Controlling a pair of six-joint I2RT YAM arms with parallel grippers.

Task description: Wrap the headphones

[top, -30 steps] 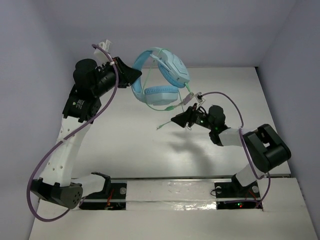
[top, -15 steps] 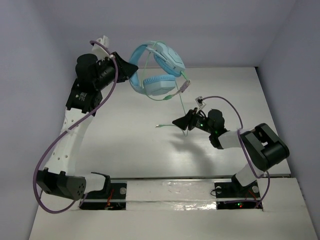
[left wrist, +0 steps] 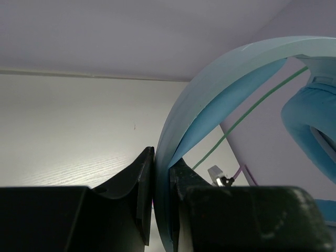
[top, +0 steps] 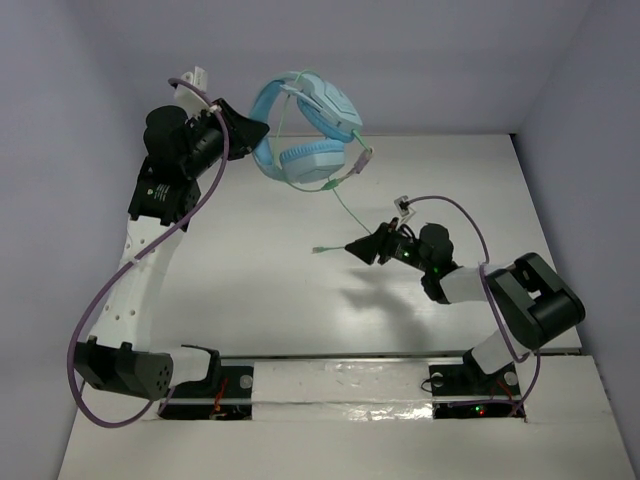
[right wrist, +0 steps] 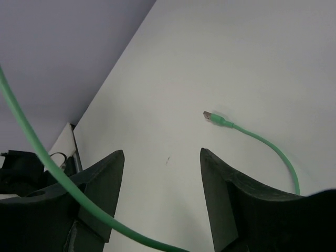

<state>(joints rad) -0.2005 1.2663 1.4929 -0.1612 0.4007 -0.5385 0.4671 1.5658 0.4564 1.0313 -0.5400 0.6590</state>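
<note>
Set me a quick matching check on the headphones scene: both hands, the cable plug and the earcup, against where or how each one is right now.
1. left hand
2. right hand
3. cable plug
4. earcup

A. lying on the table
B. open, cable running through it
C. hanging in the air
D. shut on the headband

Pairs: 1-D, 2-B, 3-A, 4-C.

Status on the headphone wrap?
Left gripper shut on headband, headphones held aloft. Right gripper open, green cable running across it, plug end free. Nothing blocking seen.
</note>
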